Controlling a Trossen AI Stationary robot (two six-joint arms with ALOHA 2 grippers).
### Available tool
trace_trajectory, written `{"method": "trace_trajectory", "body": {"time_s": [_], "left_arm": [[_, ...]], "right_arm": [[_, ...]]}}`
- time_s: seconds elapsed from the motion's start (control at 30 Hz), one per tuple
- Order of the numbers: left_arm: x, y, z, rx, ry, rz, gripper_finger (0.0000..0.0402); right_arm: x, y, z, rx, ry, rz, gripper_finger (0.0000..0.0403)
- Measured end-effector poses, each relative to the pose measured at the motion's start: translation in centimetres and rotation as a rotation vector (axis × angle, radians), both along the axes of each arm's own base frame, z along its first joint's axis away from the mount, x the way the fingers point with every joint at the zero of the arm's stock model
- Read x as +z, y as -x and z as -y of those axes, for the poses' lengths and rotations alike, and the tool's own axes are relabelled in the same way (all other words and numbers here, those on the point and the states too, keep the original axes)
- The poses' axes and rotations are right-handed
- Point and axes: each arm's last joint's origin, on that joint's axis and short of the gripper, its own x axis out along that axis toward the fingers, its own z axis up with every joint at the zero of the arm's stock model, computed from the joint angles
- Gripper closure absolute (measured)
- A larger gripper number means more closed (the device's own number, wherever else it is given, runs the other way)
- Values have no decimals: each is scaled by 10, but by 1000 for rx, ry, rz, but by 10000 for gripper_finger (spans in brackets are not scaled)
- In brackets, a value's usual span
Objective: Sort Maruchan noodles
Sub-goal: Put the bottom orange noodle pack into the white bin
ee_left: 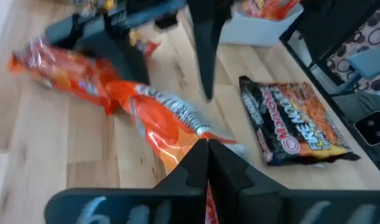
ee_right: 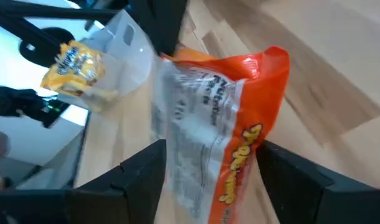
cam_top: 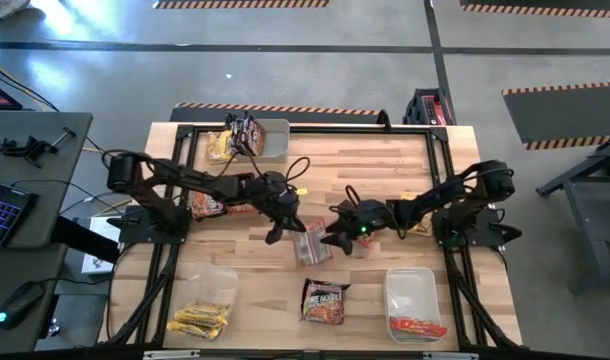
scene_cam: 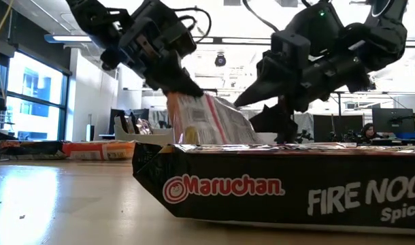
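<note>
1. High view puts both grippers at the table's centre, meeting over one red-orange Maruchan packet.
2. Our left gripper has its fingers pinched fully together on the packet's edge, at nine o'clock of it.
3. Our right gripper has its fingers spread wide either side of the same packet, at three o'clock, not clamping.
4. We judge the risk to be a slip: the crinkly wrapper is held only by a thin edge pinch, so it could tear or drop if the right fingers close and pull against it.
5. At five o'clock, a clear bin holds one red-orange packet.
6. At seven o'clock, a clear bin holds yellow packets.
7. At eleven o'clock, a clear bin holds dark packets.
8. A dark Fire Noodle packet lies loose at six o'clock, not yet binned.
</note>
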Motion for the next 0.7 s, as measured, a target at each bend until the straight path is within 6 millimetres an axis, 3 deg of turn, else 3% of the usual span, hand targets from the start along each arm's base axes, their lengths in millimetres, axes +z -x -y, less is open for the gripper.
{"method": "trace_trajectory", "body": {"time_s": [0.27,0.5,0.7], "left_arm": [[12,2,10,-2,-37,43,401],[14,2,13,15,-59,53,401],[14,2,13,52,-58,38,401]], "right_arm": [[-9,-6,5,62,160,75,165],[-10,-13,5,174,111,250,165],[-24,-14,4,178,59,197,165]]}}
